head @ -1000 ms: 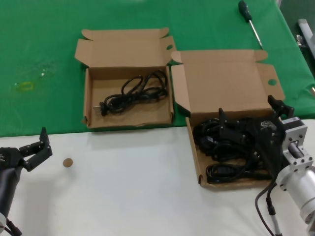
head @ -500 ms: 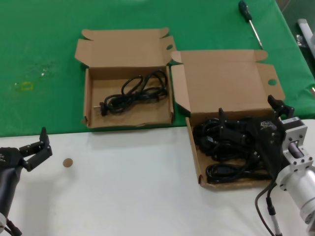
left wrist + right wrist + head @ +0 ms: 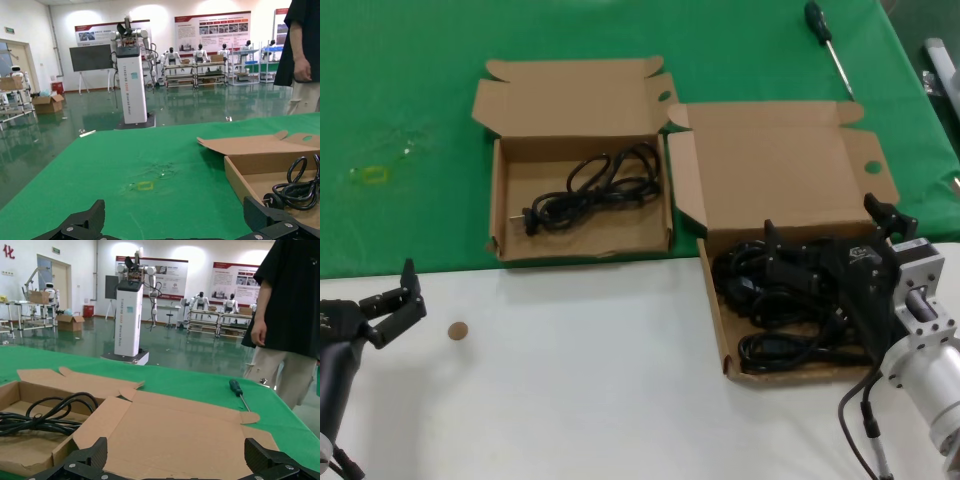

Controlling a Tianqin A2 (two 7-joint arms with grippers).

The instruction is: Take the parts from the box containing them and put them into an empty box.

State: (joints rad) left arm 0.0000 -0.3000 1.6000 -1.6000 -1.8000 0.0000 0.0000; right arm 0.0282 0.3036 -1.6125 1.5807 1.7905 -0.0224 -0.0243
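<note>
The larger, shallower box [image 3: 715,312] sits at the right with its wide lid flap [image 3: 770,160] laid back, and holds a heap of black cables [image 3: 775,300]. My right gripper [image 3: 821,220] hovers low over that heap, open, with nothing between its fingers; its wrist view shows the flap [image 3: 175,435] past the right gripper [image 3: 175,460]. The smaller, deeper box [image 3: 498,205] at the back left holds one coiled cable [image 3: 595,185], also in view as the cable [image 3: 300,187]. My left gripper [image 3: 390,292] waits open at the near left.
A green-handled screwdriver [image 3: 825,40] lies on the green cloth at the back right. A small brown disc [image 3: 457,330] sits on the white table near my left gripper. A yellow mark [image 3: 370,175] is on the cloth at the left. A person [image 3: 290,315] stands beyond the table.
</note>
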